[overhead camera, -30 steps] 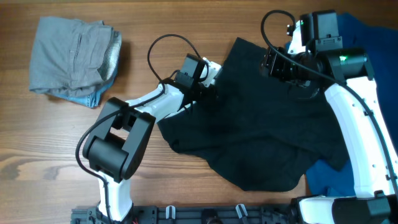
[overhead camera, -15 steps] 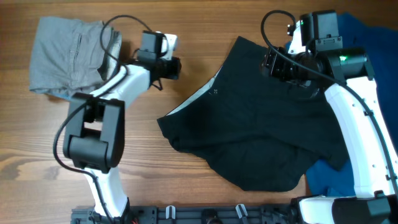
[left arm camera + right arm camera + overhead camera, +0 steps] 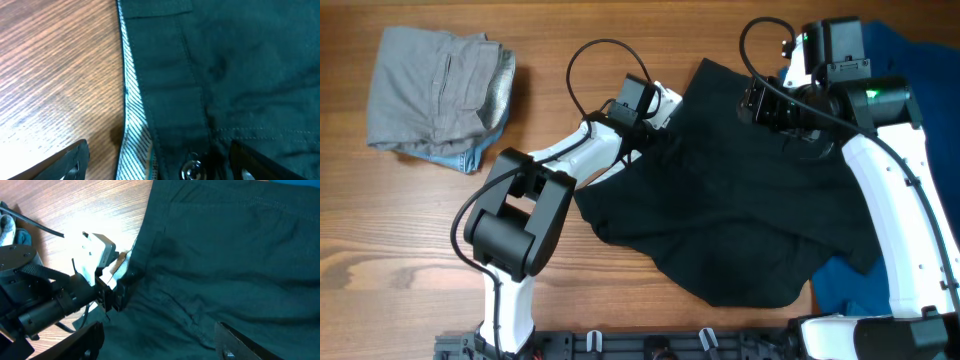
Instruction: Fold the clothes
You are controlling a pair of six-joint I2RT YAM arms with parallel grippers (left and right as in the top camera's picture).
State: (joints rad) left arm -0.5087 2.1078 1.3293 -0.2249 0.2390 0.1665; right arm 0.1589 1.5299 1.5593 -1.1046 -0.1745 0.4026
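A black garment (image 3: 740, 210) lies crumpled across the middle of the table. My left gripper (image 3: 658, 118) is at its upper left edge. In the left wrist view that gripper (image 3: 160, 167) is open, its fingers either side of the waistband, where a striped lining (image 3: 134, 135) and a metal button (image 3: 192, 170) show. My right gripper (image 3: 775, 110) hangs over the garment's upper part. From the right wrist it (image 3: 160, 345) is open above the black cloth (image 3: 225, 255), holding nothing, with the left gripper (image 3: 114, 291) ahead of it.
A folded grey pile (image 3: 440, 85) sits at the table's far left corner. A blue garment (image 3: 920, 60) lies under the right arm and shows again at the front right. Bare wood (image 3: 400, 250) runs along the left.
My left arm swung out toward the grey pile and came back to the black garment's edge, and its jaws went from shut to open. The right arm has not moved.
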